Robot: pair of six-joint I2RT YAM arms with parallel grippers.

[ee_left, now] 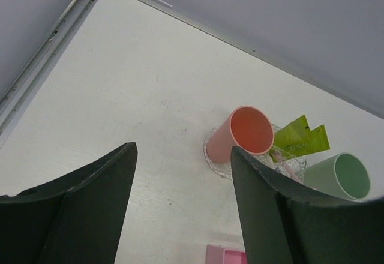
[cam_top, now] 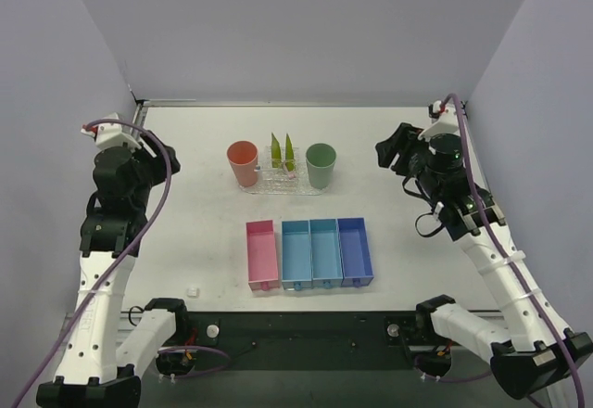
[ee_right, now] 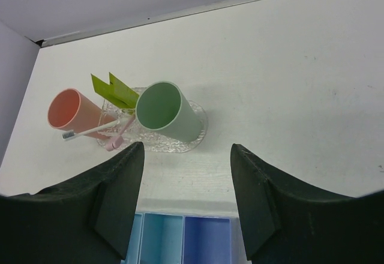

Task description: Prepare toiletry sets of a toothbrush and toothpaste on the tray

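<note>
Tray with toothpaste well beyond spread, empty left gripper and less widely spread right gripper.

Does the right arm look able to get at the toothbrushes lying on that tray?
Probably yes: its tool is open and empty, nothing blocks the way, though the pink cup and green cup crowd the toothbrushes on either side.
</note>
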